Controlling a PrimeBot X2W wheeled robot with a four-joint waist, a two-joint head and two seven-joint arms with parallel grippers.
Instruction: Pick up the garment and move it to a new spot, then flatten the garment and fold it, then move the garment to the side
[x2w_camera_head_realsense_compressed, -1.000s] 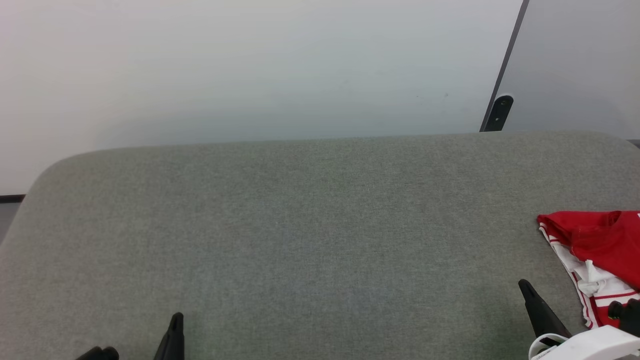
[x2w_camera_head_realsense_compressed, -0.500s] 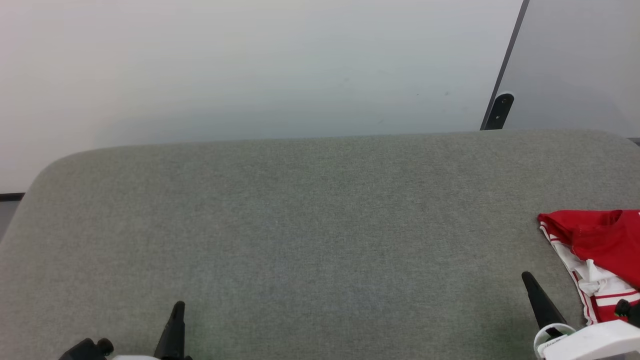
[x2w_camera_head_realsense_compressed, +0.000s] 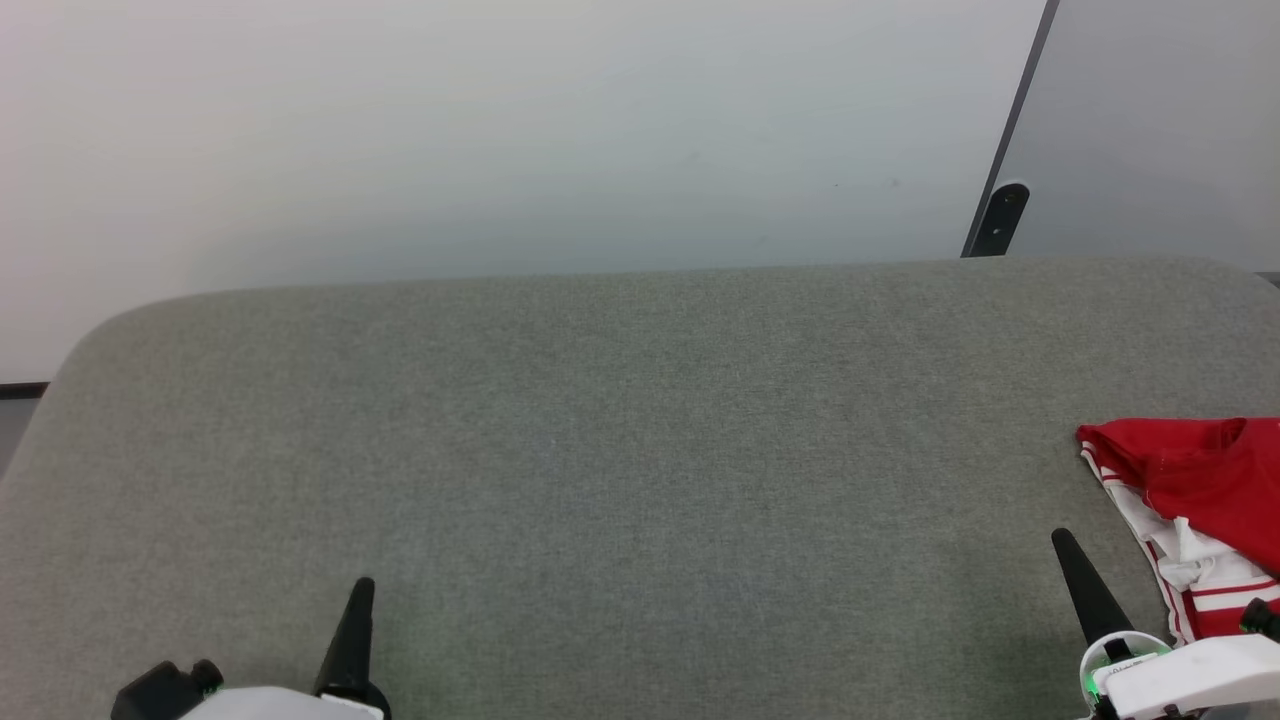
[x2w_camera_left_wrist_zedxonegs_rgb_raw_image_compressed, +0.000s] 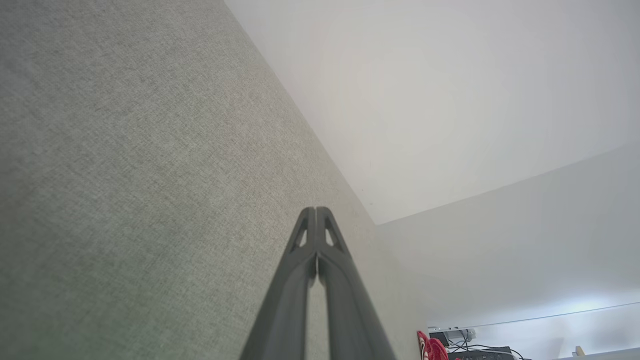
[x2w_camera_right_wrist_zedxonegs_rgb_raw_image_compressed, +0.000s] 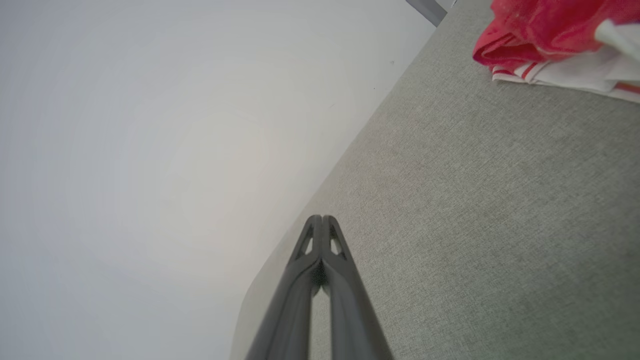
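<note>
Fingers of the left end effector (x2w_camera_head_realsense_compressed: 362, 590) are pressing together at the near left of the grey fabric-covered table (x2w_camera_head_realsense_compressed: 640, 450), pinching nothing; the left wrist view is showing that end effector (x2w_camera_left_wrist_zedxonegs_rgb_raw_image_compressed: 316, 211) with its tips meeting. The right end effector (x2w_camera_head_realsense_compressed: 1062, 542) is pointing up from the near right, its fingers likewise lying flat against each other around nothing, as the right wrist view of it (x2w_camera_right_wrist_zedxonegs_rgb_raw_image_compressed: 321, 219) is confirming.

Just to its right, apart from the fingers, the garment (x2w_camera_head_realsense_compressed: 1200, 480) is lying bunched at the table's right side, red cloth folding over white lining with red-striped trim. The head view's right edge is cutting it off, leaving its full outline and long axis impossible to tell. The striped edge that is showing is running near to far, leaning left as it goes away.

Between and beyond the end effectors, open table surface is stretching wide toward a rounded far-left corner and a straight far edge. Behind it a pale wall (x2w_camera_head_realsense_compressed: 500, 130) is rising, meeting a grey panel (x2w_camera_head_realsense_compressed: 1150, 120) at a dark slanting strip with a dark bracket (x2w_camera_head_realsense_compressed: 1003, 218) at its foot.
</note>
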